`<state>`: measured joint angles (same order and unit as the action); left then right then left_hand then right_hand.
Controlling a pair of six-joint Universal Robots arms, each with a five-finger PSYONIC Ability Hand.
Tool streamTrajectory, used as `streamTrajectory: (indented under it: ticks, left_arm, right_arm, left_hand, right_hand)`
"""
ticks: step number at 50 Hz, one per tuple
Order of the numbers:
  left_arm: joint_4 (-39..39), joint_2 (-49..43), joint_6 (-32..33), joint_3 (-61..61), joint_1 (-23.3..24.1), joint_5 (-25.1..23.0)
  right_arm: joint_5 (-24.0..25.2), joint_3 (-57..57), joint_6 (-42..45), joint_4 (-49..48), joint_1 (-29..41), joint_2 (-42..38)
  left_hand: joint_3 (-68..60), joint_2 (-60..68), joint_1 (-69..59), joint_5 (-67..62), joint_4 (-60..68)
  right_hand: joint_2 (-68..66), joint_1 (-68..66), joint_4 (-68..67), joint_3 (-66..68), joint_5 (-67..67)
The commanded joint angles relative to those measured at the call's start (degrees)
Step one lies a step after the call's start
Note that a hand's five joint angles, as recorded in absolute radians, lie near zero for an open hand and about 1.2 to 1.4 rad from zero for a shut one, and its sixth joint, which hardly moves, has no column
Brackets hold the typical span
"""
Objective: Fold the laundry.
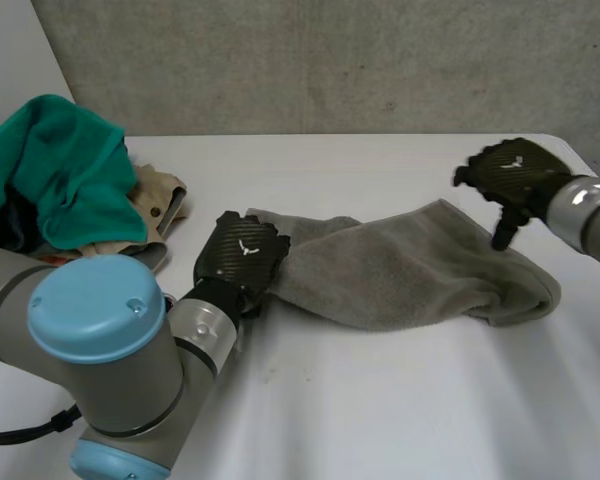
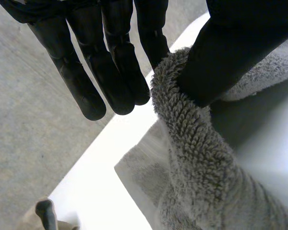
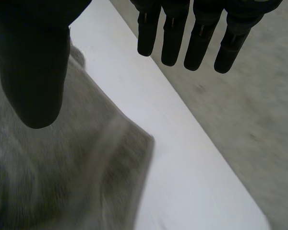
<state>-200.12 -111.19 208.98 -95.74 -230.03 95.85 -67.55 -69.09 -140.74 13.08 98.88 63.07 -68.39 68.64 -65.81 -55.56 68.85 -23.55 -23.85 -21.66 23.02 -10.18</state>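
**Towel held at one end**

Your left robot hand (image 1: 242,255) pinches the grey towel (image 1: 400,270) at its left end against the thumb, probably to lift it for folding. Your right robot hand (image 1: 510,172) hovers wide open over the right end, which lies on the tabletop (image 1: 380,400).

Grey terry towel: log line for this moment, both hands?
grey terry towel: bunched lengthwise on white table | left hand: pinching its left end | right hand: open above right end | fold: not done
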Motion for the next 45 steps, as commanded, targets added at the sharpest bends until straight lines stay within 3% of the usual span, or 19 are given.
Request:
streamTrajectory:
  ticks: [1, 7, 14, 18, 23, 27, 33, 38, 45]
  left_arm:
    - [0.0, 5.4, 0.0, -0.3, 0.5, -0.2]
    - [0.0, 8.6, 0.2, -0.2, 1.9, -0.2]
    - [0.2, 8.8, 0.4, -0.5, 2.1, -0.2]
    - [0.1, 8.7, 0.4, -0.6, 1.9, -0.1]
    - [0.1, 8.7, 0.6, -0.4, 1.4, 0.0]
    - [0.0, 8.8, 0.6, -0.2, 0.3, 0.2]
    - [0.0, 9.1, 0.3, -0.5, -1.5, 0.0]
    - [0.0, 8.4, -0.2, -0.7, -1.7, -0.1]
    - [0.0, 0.5, 0.2, 0.7, -1.4, -0.3]
  right_arm:
    - [5.6, 14.8, -1.4, 0.7, 4.8, -15.3]
    - [9.6, 24.0, -1.5, 0.4, 8.3, -26.8]
    - [9.0, 28.7, -1.1, 0.2, 10.5, -34.3]
    - [7.0, 31.0, -1.3, -0.2, 10.6, -34.1]
    - [2.7, 25.9, -4.6, -4.5, 9.9, -22.1]
    - [2.5, 17.2, -5.2, -6.6, 8.4, -10.4]
    - [1.6, 6.1, -1.5, -1.0, 4.2, 5.2]
    - [-0.6, -3.1, 5.5, 10.5, 1.4, 17.3]
    - [-3.7, -10.0, 13.0, 19.4, 1.8, 19.6]
  left_hand:
    - [-11.6, 11.4, -14.2, -14.4, 11.2]
    - [-11.6, 11.4, -14.2, -14.4, 11.2]
    - [-11.6, 11.4, -14.2, -14.4, 11.2]
    - [-11.6, 11.4, -14.2, -14.4, 11.2]
    - [-11.6, 11.4, -14.2, -14.4, 11.2]
    - [-11.6, 11.4, -14.2, -14.4, 11.2]
    - [-11.6, 11.4, -14.2, -14.4, 11.2]
    - [-11.6, 11.4, -14.2, -14.4, 11.2]
    - [-11.6, 11.4, -14.2, -14.4, 11.2]
  right_hand:
    - [1.9, 2.2, 0.0, -1.3, -1.5]
    - [2.9, 3.2, 1.0, -2.3, -0.5]
    - [-0.6, -0.3, -2.5, 1.2, -4.0]
    - [-56.0, -55.7, -57.9, 56.6, -59.4]
    - [-56.5, -56.1, -58.3, 57.0, -59.8]
    - [-56.5, -56.1, -58.3, 57.0, -59.8]
    - [-56.5, -56.1, -58.3, 57.0, -59.8]
    - [-56.5, -56.1, -58.3, 57.0, -59.8]
    - [-56.5, -56.1, -58.3, 57.0, -59.8]
